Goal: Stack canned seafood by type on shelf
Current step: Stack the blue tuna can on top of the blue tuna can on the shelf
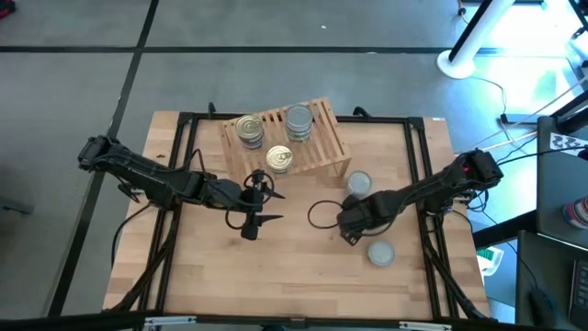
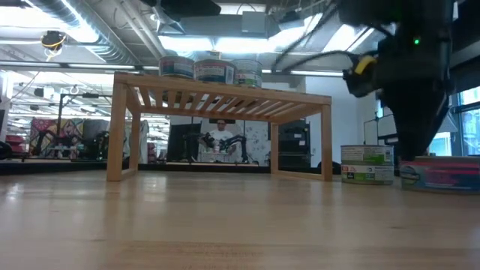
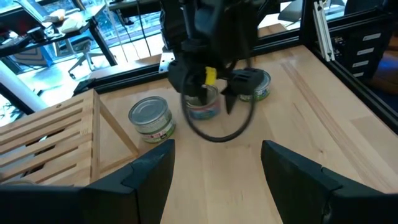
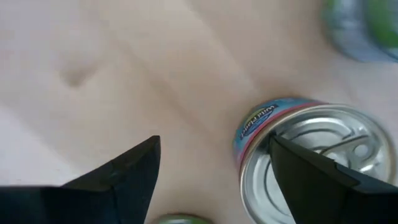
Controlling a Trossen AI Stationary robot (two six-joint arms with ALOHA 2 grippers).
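While the right gripper (image 4: 211, 180) hangs low over the table with its fingers spread, the step in hand looks like a pick-up of the pink-banded tin (image 4: 311, 162).

Right gripper: released, holding nothing; one finger sits over the tin's silver top, the other on bare wood, so the jaws do not yet straddle the tin.
Target tin: on the tabletop (image 1: 294, 267), between the green-label tin (image 3: 151, 118) near the shelf's end and another tin (image 1: 380, 252) nearer the table's front.
Shelf (image 1: 322, 147): already carries two gold-topped stacks (image 1: 250, 129) and a silver-topped stack (image 1: 299, 122).
Left gripper (image 3: 214, 180): fingers apart, empty, waiting beside the shelf's front edge.
Doing it well: probably shift sideways until the tin is centred, then lower and close around its wall, below the rim.
Risk: closing now would likely nudge the tin aside.
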